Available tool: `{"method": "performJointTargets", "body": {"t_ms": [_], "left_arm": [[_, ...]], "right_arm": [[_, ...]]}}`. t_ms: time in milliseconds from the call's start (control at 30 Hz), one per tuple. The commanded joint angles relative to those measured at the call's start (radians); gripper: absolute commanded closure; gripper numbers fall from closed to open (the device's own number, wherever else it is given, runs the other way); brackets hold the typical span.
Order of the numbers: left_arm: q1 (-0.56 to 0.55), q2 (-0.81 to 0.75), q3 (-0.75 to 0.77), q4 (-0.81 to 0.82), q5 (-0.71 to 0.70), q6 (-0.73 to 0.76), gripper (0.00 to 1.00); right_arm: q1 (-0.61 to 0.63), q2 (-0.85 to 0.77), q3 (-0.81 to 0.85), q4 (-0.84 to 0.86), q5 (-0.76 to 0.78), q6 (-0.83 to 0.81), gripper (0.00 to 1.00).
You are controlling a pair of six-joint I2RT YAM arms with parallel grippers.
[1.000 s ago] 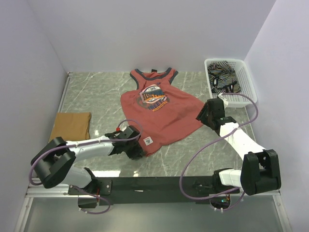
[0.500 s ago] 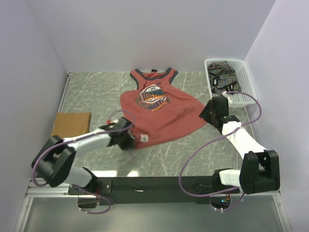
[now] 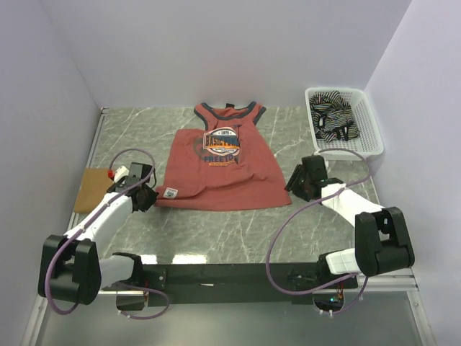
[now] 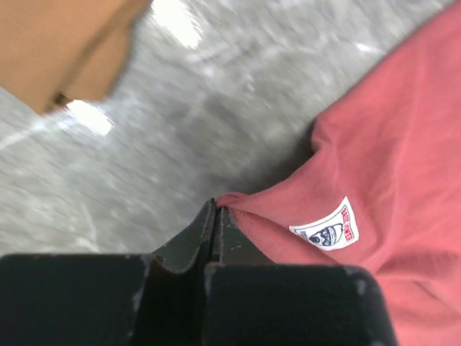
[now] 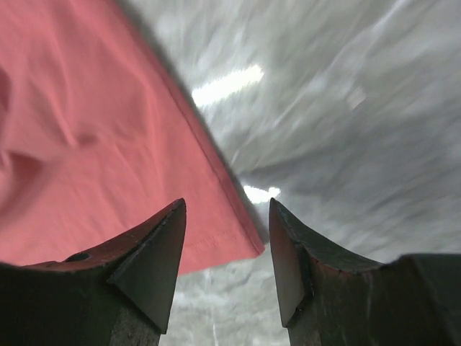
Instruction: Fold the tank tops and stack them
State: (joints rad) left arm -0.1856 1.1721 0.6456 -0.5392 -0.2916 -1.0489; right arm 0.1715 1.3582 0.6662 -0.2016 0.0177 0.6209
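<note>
**Item 1, mustard-tan tank top** (image 3: 90,189): folded, lying at the left edge of the table (image 3: 238,234). Count it done; it looks to be the base of your stack.

**Item 2, brick-red tank top** (image 3: 216,169): spread flat mid-table, lettering up, neck away from the arms, not yet folded. Your left gripper (image 4: 215,209) is clenched on its lower-left hem corner, just beside the white label (image 4: 325,229). Your right gripper (image 5: 225,209) stands released, one jaw on either side of the lower-right hem corner, grasping nothing.

**Item 3, striped tank top** (image 3: 333,119): bunched in the white mesh basket (image 3: 369,137) at far right, not yet handled.

**Tally:** one of three folded. Outstanding for you: take the second corner, fold the red top, stack it on the mustard one, then fetch, fold and stack the striped one.
</note>
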Motion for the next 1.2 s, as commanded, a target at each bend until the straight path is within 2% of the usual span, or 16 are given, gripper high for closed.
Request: {"method": "performJointTargets", "body": {"t_ms": [0,167,333,433,467,533,567,700,833,1033,1167], "left_arm": [[0.043,0.011,0.028,0.025,0.002,0.070,0.99],[0.069,0.020,0.035,0.045,0.029,0.087,0.99],[0.081,0.024,0.039,0.076,0.052,0.102,0.99],[0.083,0.037,0.046,0.085,0.077,0.110,1.00],[0.083,0.038,0.045,0.088,0.092,0.110,0.99],[0.083,0.032,0.049,0.100,0.114,0.124,0.99],[0.083,0.029,0.057,0.102,0.126,0.128,0.99],[0.083,-0.021,0.084,0.090,0.208,0.190,0.99],[0.083,-0.187,0.147,0.081,0.304,0.266,0.99],[0.083,-0.431,0.383,0.074,0.380,0.311,1.00],[0.083,-0.463,0.657,0.056,0.387,0.317,0.99]], "right_arm": [[0.068,-0.002,-0.023,0.012,0.010,0.033,0.43],[0.092,-0.056,-0.048,-0.051,0.042,0.057,0.44],[0.115,-0.044,-0.071,-0.058,0.037,0.074,0.47],[0.137,-0.018,-0.083,-0.033,0.025,0.086,0.62],[0.147,-0.007,-0.085,-0.032,0.028,0.092,0.75],[0.151,0.021,-0.076,-0.030,0.031,0.091,0.89],[0.148,0.024,-0.071,-0.036,0.033,0.088,1.00],[0.146,-0.059,-0.035,-0.064,0.012,0.086,1.00],[0.146,-0.290,0.111,-0.195,-0.015,0.063,1.00],[0.146,-0.502,0.501,-0.364,0.002,0.013,1.00],[0.146,-0.548,0.725,-0.433,0.008,-0.018,1.00]]}}
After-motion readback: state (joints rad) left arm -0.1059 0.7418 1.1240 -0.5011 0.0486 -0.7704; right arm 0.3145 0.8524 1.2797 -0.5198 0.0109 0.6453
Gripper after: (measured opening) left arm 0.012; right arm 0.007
